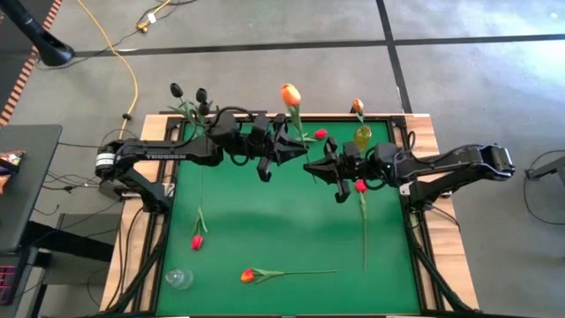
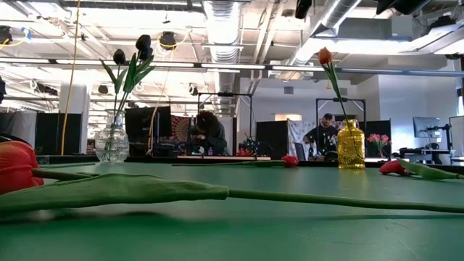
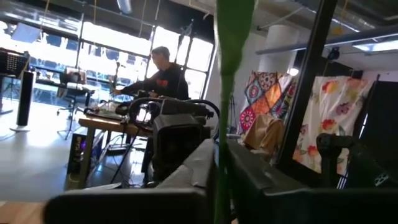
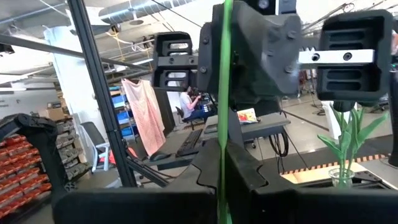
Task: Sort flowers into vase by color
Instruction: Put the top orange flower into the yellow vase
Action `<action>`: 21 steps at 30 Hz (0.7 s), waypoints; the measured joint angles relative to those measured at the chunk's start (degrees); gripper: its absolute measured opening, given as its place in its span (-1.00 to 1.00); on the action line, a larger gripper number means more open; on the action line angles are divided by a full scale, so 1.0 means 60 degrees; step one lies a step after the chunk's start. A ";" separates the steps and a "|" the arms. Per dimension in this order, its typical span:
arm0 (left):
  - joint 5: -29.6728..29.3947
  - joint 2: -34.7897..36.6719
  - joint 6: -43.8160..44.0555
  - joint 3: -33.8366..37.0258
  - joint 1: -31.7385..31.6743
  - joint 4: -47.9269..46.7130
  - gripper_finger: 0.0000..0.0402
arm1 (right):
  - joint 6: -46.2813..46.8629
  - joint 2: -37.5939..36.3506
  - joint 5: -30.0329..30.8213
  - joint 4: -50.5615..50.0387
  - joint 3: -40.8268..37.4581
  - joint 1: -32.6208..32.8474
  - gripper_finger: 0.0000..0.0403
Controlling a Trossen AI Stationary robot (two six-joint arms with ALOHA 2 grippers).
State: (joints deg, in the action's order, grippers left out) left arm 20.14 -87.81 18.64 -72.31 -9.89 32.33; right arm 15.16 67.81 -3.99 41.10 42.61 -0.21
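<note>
An orange tulip [image 1: 290, 94] is held upright in the air above the table's far middle, with its stem running down to both grippers. My left gripper [image 1: 294, 152] comes from the left and my right gripper [image 1: 312, 166] from the right. They meet tip to tip, each shut on that stem. In the left wrist view the stem [image 3: 217, 155] rises between the fingers with a leaf [image 3: 235, 37] above. The right wrist view shows the stem [image 4: 222, 124] in front of the left gripper. The low view shows neither gripper. My left gripper pinches the orange tulip's stem [image 3: 217, 177] between its two fingers, coming in level from the table's left and lying across the stem. The tulip stands upright and is lifted clear. My right gripper pinches the same stem [image 4: 221, 165] between its two fingers, level from the table's right and across the stem. The stem runs straight up past the fingers. My left gripper is higher on it.
A clear vase [image 2: 111, 141] with black tulips [image 1: 177, 89] stands far left. A yellow vase [image 2: 350, 145] holding an orange tulip [image 1: 357, 106] stands far right. Red tulips [image 1: 360, 185] [image 1: 197, 240] [image 1: 320, 134] and an orange one [image 1: 249, 276] lie on the green mat, with a small clear glass [image 1: 179, 279] near left.
</note>
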 joint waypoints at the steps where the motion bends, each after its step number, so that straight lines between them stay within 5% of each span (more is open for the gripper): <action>1: 0.0000 0.0000 -0.0020 0.0000 0.0000 -0.0006 -0.94 | -0.0006 0.0000 0.0001 -0.0028 0.0000 0.0000 -0.80; 11: -0.0149 0.0007 -0.0030 -0.0007 0.0000 -0.0951 -0.99 | -0.0101 -0.0005 -0.0032 -0.0381 -0.0004 -0.0183 -0.67; 21: -0.0719 0.0000 -0.0360 -0.0007 0.0148 -0.2697 -1.00 | -0.0031 0.0000 -0.0072 -0.1510 -0.0004 -0.0375 -0.26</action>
State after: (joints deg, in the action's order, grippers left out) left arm 15.82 -87.81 16.48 -72.36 -9.00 16.15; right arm 14.98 67.81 -4.43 32.04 42.59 -2.46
